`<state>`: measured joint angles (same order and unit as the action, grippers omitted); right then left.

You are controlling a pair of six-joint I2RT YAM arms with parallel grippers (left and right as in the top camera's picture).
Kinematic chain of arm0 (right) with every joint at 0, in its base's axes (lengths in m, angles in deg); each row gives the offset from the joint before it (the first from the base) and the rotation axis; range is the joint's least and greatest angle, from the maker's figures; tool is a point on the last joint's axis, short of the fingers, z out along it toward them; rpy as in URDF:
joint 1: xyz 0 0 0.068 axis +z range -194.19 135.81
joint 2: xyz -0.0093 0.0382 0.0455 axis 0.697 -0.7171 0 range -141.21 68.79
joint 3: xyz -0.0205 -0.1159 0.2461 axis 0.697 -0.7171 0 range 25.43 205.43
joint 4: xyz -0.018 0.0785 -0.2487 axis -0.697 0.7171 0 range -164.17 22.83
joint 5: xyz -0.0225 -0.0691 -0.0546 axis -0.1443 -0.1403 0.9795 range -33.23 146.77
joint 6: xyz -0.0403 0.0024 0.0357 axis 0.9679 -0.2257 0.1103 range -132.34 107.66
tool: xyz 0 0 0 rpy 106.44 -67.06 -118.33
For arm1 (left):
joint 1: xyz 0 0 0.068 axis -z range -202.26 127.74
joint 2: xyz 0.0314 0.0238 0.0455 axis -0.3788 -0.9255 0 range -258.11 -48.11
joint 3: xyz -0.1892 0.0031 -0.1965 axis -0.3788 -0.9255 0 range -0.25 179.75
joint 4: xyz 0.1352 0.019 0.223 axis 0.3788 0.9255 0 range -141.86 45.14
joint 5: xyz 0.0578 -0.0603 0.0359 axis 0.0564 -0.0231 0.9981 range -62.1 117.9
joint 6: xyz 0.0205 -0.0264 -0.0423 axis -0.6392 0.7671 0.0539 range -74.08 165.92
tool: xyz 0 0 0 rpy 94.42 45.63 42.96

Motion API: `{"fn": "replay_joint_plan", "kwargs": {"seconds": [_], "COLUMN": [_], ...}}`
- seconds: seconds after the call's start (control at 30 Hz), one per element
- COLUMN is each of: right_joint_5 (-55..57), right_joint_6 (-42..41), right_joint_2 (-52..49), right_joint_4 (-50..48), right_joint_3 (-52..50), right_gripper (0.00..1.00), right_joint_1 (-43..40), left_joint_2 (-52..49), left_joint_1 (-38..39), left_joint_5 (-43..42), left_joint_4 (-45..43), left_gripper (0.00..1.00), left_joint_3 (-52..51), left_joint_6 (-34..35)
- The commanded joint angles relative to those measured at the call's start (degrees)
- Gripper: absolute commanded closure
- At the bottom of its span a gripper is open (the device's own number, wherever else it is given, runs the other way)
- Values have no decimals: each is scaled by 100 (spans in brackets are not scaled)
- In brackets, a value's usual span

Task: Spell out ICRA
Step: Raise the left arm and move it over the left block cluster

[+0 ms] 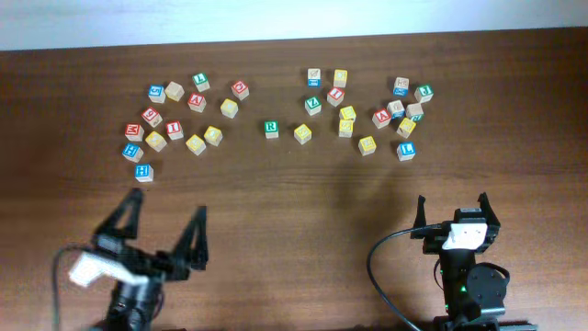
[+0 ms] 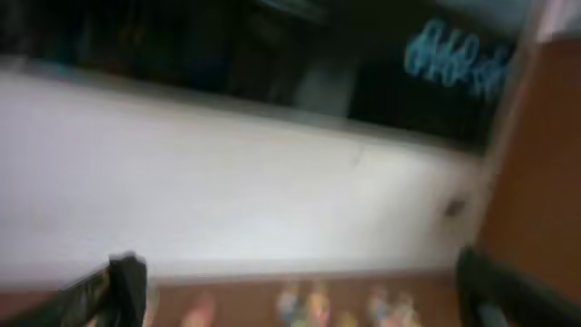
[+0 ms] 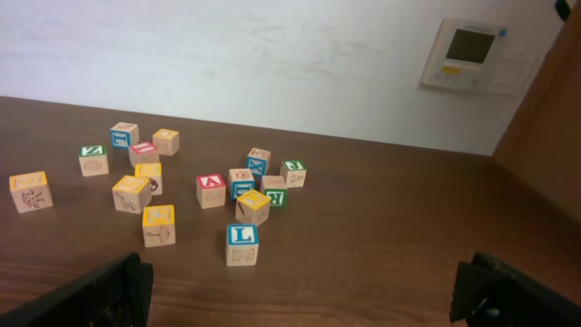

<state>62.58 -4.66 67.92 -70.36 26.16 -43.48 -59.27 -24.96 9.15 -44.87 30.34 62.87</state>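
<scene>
Both arms sat at the near edge of the surface (image 1: 294,198), nothing in either grip. The left gripper (image 1: 165,219) was splayed wide, and the right gripper (image 1: 454,211) stood just as wide. Out in the middle sat the green R cube (image 1: 270,128), upright, with a yellow cube (image 1: 302,132) near it on the right. It lay between the left cluster (image 1: 175,130) and the right cluster (image 1: 381,117). The other three letters were too small to pick out, and the left wrist view was a blur.
</scene>
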Motion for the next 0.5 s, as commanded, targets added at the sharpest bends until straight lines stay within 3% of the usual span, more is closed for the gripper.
{"fn": "replay_joint_plan", "kwargs": {"seconds": [0.0,0.07,0.17,0.37,0.47], "right_joint_5": [87,87,87,87,87], "right_joint_6": [2,2,2,2,2], "right_joint_2": [39,39,39,39,39], "right_joint_4": [24,24,24,24,24], "right_joint_3": [-42,-42,-42,-42,-42], "right_gripper": [2,1,2,2,2], "right_joint_1": [-42,-42,-42,-42,-42], "left_joint_2": [-1897,-2719,-3521,-6404,-6937], "left_joint_1": [-9,-9,-9,-9,-9], "left_joint_5": [133,-232,-295,-286,-483], "left_joint_4": [2041,2911,3161,6682,7027], "left_gripper": [1,1,1,1,1], "left_joint_3": [2332,3222,3877,7152,7285], "left_joint_6": [-1255,-1252,-1246,-1440,-1445]}}
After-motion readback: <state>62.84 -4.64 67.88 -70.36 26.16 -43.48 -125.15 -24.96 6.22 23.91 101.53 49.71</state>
